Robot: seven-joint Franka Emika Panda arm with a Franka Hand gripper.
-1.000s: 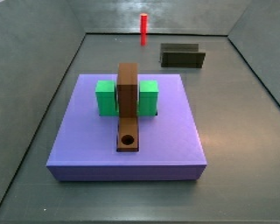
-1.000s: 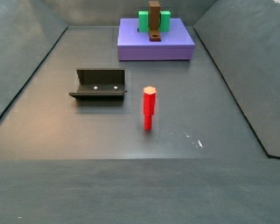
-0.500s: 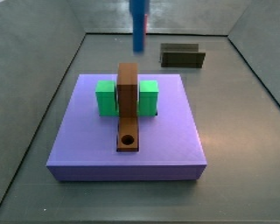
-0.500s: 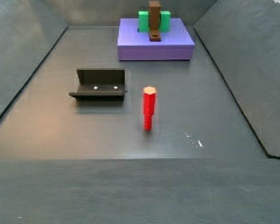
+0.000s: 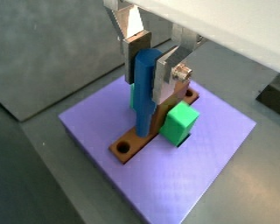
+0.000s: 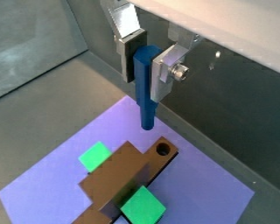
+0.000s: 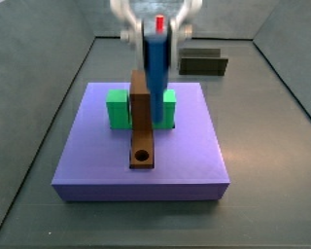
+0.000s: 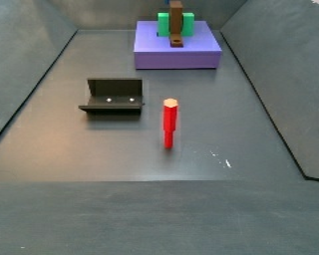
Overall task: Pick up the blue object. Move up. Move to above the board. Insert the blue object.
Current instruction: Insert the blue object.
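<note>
My gripper (image 7: 155,29) is shut on the blue object (image 7: 155,66), a thin blue rod that hangs upright between the fingers. It is held in the air over the near part of the board (image 7: 143,122), a narrow brown plank with a round hole (image 7: 143,155) near its front end. In both wrist views the gripper (image 5: 149,66) (image 6: 147,61) clamps the rod's upper part (image 5: 145,87) (image 6: 146,92). In a wrist view the rod's lower tip is just short of the hole (image 6: 166,149). The gripper does not show in the side view with the red rod.
The board lies between two green blocks (image 7: 117,109) on a large purple slab (image 7: 185,160), which also shows far off in a side view (image 8: 189,55). A red rod (image 8: 169,123) stands upright on the grey floor. The fixture (image 8: 113,97) (image 7: 202,63) stands beside it.
The gripper with the blue rod has come into a side view from the top and moved nearer, over the board. The red rod, fixture and slab have not moved.
</note>
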